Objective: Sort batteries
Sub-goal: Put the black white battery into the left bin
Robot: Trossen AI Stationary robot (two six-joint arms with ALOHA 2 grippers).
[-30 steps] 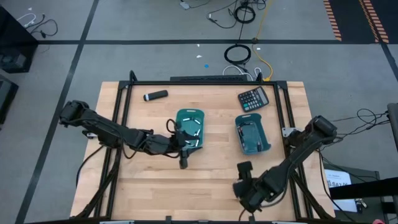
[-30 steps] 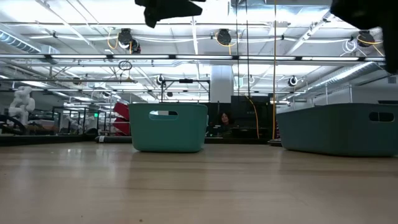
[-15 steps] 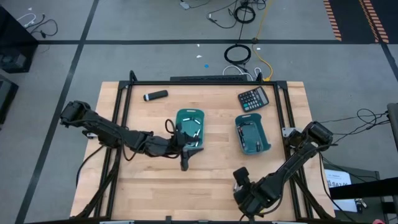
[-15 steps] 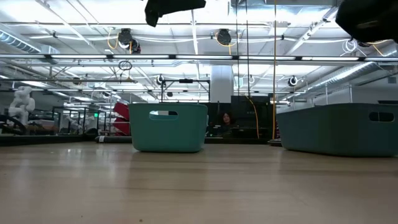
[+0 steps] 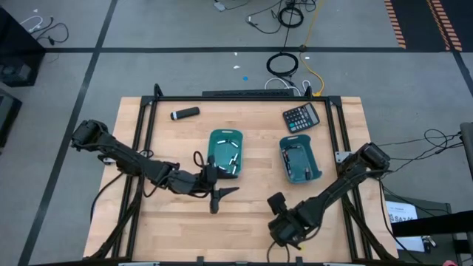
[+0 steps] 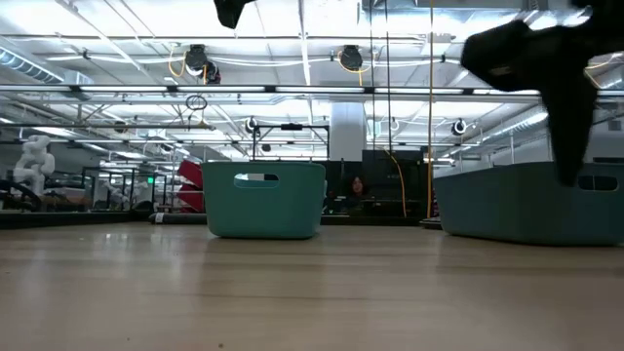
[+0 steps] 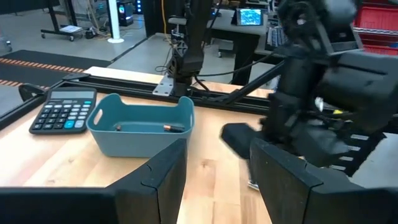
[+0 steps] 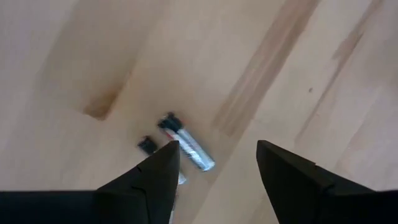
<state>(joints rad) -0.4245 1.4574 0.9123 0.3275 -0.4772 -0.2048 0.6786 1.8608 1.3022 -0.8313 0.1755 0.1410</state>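
Two teal bins stand mid-table: the left bin [image 5: 226, 151] holds a few silvery batteries [image 5: 232, 159], and the right bin [image 5: 299, 159] holds several more [image 7: 169, 128]. At least two silvery batteries lie flat on the wood side by side. My right gripper [image 8: 217, 163] hovers open above those batteries near the table's near edge [image 5: 278, 220], touching nothing. My left gripper [image 5: 222, 196] is open and empty, just nearer than the left bin, pointing toward the right arm [image 7: 311, 106].
A dark calculator [image 5: 301, 117] lies near the far right corner, and a black cylinder with a white tip [image 5: 185, 113] lies near the far left. Bare wood stretches between the bins and the near edge. In the low view the right arm [image 6: 546, 68] hangs in front of the right bin [image 6: 531, 200].
My right gripper has moved toward the table's left along the near edge and come lower. My left gripper has drawn back from the left bin toward the near edge.
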